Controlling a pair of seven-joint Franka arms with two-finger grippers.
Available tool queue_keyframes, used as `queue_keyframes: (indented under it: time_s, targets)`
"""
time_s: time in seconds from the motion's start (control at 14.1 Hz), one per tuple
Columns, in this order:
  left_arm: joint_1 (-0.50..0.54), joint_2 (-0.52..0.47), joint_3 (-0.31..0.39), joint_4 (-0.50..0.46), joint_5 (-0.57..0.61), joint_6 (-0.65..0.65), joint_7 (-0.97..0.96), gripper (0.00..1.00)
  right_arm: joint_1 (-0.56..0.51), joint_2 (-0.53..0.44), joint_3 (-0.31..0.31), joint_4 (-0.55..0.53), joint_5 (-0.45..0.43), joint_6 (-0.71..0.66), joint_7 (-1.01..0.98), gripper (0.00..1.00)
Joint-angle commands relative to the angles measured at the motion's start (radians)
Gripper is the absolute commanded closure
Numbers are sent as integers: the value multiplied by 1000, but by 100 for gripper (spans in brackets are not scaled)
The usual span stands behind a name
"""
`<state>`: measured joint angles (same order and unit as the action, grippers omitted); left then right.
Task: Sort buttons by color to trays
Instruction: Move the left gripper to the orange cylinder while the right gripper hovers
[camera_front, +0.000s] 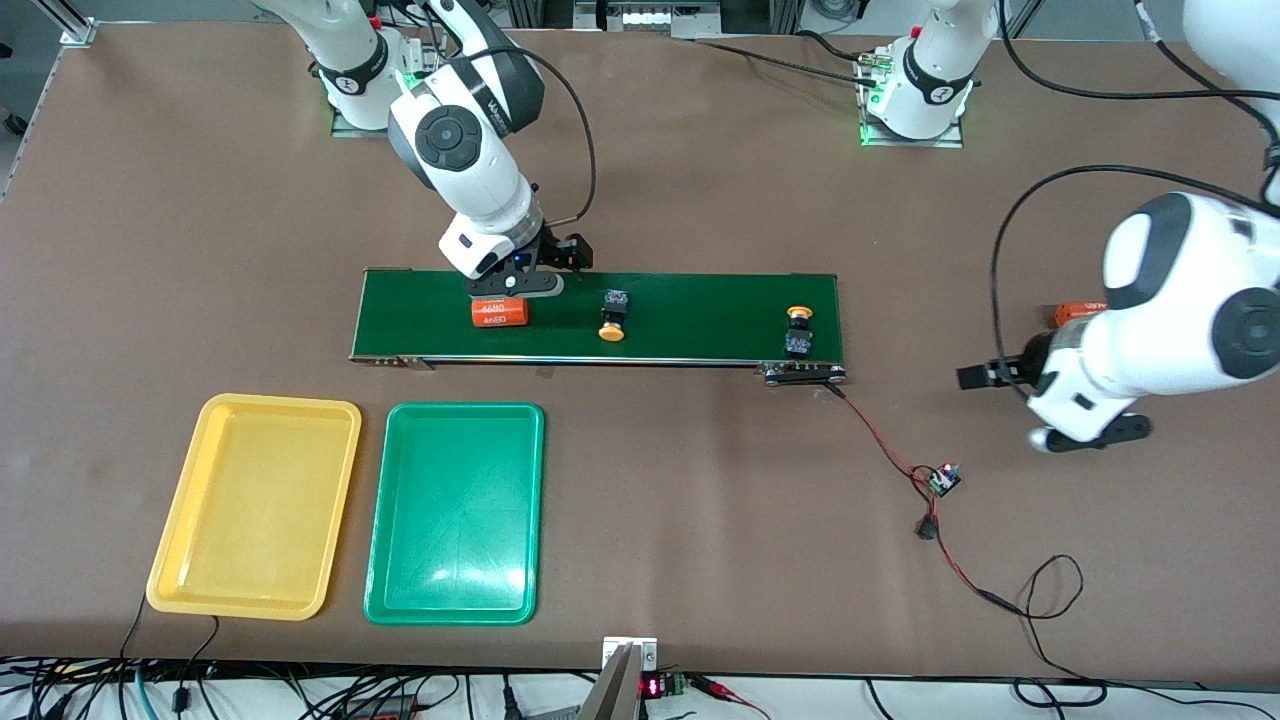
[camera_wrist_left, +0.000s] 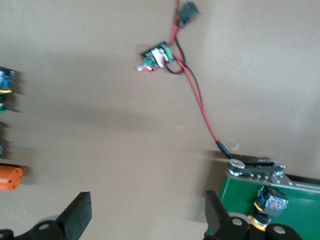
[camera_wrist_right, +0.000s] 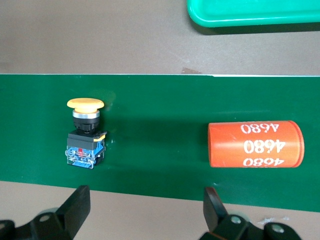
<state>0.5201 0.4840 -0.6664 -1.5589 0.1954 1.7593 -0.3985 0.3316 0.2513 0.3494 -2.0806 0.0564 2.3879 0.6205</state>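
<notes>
Black fingers of your right gripper (camera_front: 528, 284) spread wide over the belt (camera_front: 700, 320), a cylinder (camera_front: 499, 312) below; a yellow button (camera_front: 613, 316) lies at its 3 o'clock, another (camera_front: 798, 330) at the belt's end. Your left gripper (camera_front: 985, 375) hangs wide over bare table. Both trays (camera_front: 255, 505) (camera_front: 455, 515) sit at 7 to 8 o'clock, holding nothing.

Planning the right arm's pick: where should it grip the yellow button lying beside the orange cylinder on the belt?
Grip the yellow button across its black blocky body, coming straight down. It lies on its side, flat body faces exposed; the round cap would slip.
</notes>
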Motion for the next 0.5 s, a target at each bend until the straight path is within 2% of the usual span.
queue_keyframes:
  time_s: [0.0,0.21,0.42]
  targets:
    - [41,11,-7,20,18,-46,-6,0,15,13,-7,22,-20,-18,22,0]
    - [87,2,30,-58,21,-63,9,0,30,37,-10,36,-20,-18,28,0]
    - [199,18,31,-59,21,-93,148,0,73,84,-42,66,-39,-18,67,0]
